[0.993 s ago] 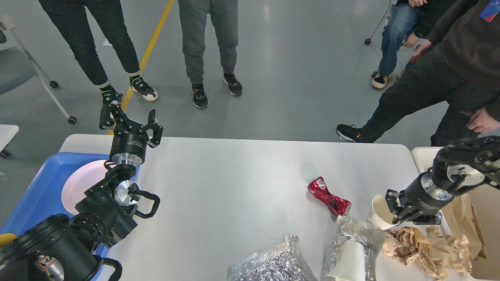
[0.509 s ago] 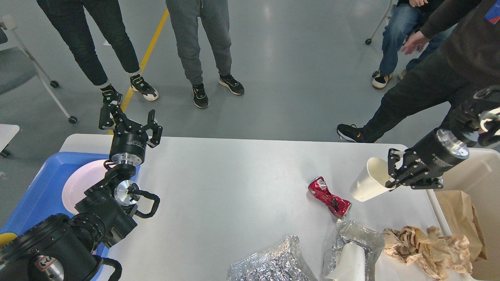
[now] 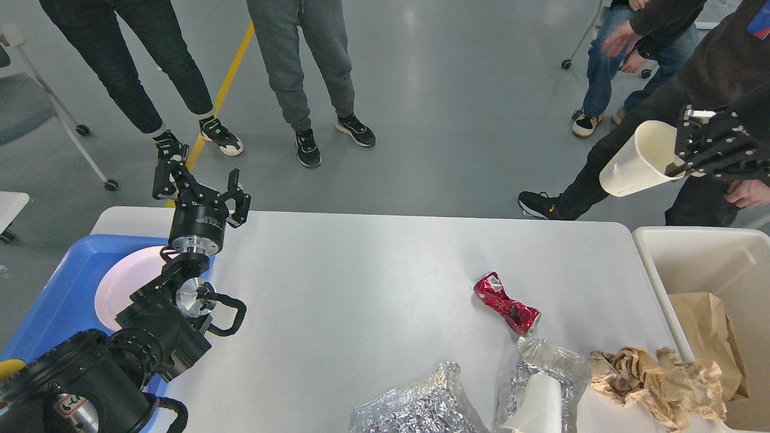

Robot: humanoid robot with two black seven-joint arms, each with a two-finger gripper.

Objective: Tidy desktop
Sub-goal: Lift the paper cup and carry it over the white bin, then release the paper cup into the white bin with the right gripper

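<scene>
The desktop [image 3: 361, 282], a wide white table with rounded corners, fills the lower part of our head view. Our right gripper [image 3: 686, 157] is raised high at the upper right, above the floor beyond the table's far edge, its fingers clamped on the rim of a cream paper cup [image 3: 634, 161] that is tilted with its base pointing left and down. Our left gripper [image 3: 198, 183] stands at the table's far left corner with its 2 fingers spread apart, holding nothing.

On the desktop's near right side lie a crushed red can [image 3: 506, 302], 2 crumpled sheets of silver foil [image 3: 415, 406], one of them wrapped around a white cup [image 3: 539, 406], and a wad of crumpled brown paper [image 3: 659, 379]. A cream-white bin [image 3: 692, 249] sits against the table's right edge with brown paper inside. At the left, a blue tray [image 3: 60, 294] holds a pale pink plate [image 3: 126, 282].
</scene>
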